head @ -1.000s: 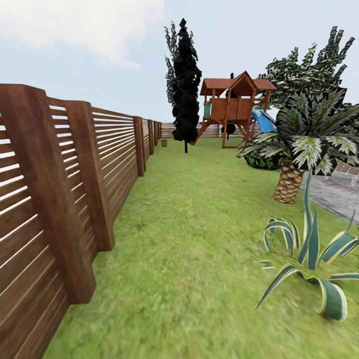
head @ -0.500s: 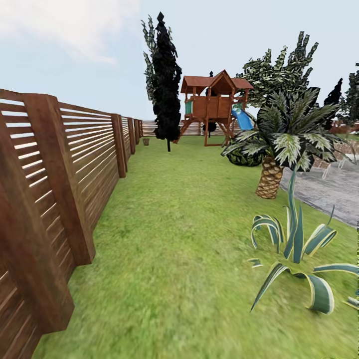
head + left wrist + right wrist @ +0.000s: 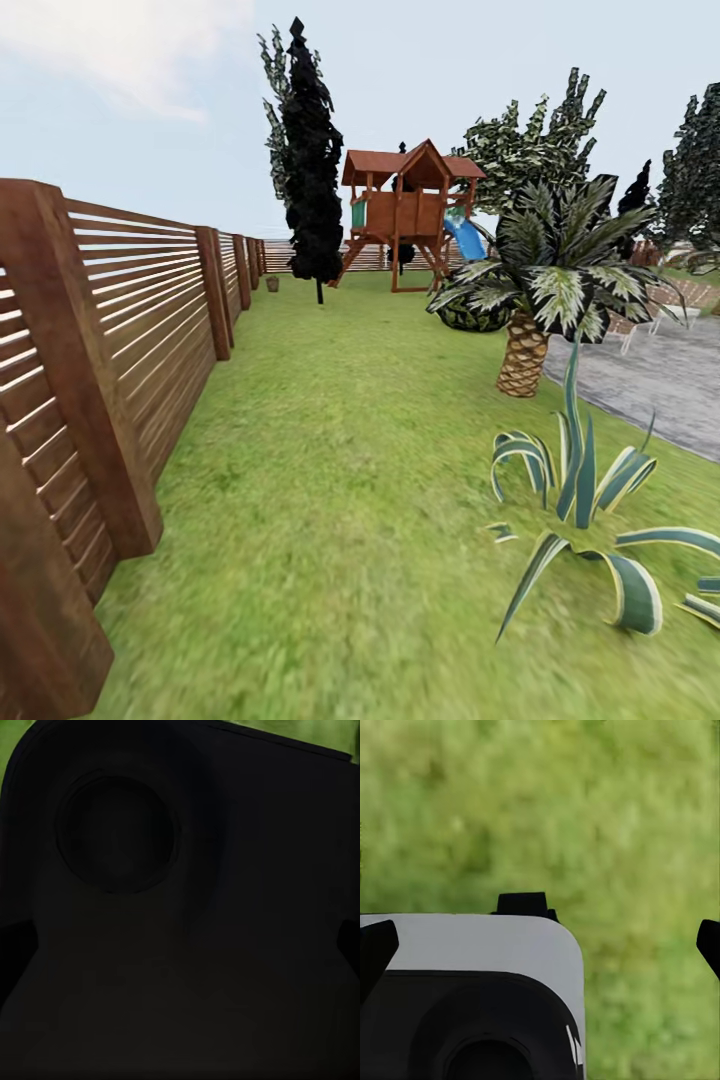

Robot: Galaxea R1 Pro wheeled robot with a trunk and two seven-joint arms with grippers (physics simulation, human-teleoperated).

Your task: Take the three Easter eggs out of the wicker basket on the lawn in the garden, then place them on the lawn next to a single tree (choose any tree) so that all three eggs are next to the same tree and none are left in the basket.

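The lawn (image 3: 350,480) runs ahead of me as an open green strip, hemmed at my left by the slatted brown fence (image 3: 120,330) and at my right by a striped spiky plant (image 3: 590,510), a short palm (image 3: 535,300) and grey paving (image 3: 650,385). Far off, by the fence near the black columnar tree (image 3: 308,170) and the wooden playhouse (image 3: 405,210), sits a small brownish tub (image 3: 272,283), too small to tell what it holds. My right pincer (image 3: 540,945) hangs over grass with its dark tips far apart; of my left I cannot tell, its camera facing a dark housing (image 3: 180,930).

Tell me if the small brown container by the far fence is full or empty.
Cannot tell: the small brown container stands upright on the lawn by the fence, too distant to see inside.
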